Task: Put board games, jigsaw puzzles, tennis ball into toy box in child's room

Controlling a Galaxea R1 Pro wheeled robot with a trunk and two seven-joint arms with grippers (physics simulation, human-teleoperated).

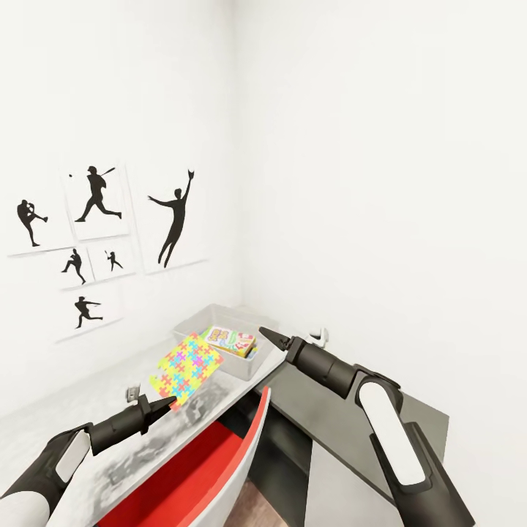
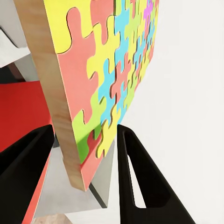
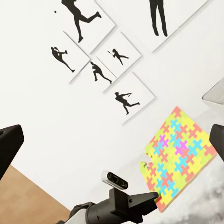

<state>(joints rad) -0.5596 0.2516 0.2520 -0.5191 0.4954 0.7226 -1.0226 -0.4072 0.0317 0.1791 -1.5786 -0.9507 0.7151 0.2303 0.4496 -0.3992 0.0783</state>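
My left gripper (image 1: 168,402) is shut on the near edge of a jigsaw puzzle (image 1: 187,366), a thin square with a yellow, pink, blue and green mosaic. The puzzle is held tilted above the table (image 1: 51,432), its far edge close to the toy box (image 1: 196,319). In the left wrist view the puzzle (image 2: 109,70) sits between both fingers (image 2: 140,182). A colourful board game (image 1: 231,341) lies inside the grey toy box. My right gripper (image 1: 266,334) hovers open at the box's right end, holding nothing. The right wrist view looks across at the puzzle (image 3: 179,156) and the left gripper (image 3: 140,201).
A red chair (image 1: 190,468) stands against the table's front edge, between my arms. A lower dark grey unit (image 1: 344,417) with a white panel lies under my right arm. Black sports-silhouette pictures (image 1: 95,234) hang on the left wall. The room corner is just behind the toy box.
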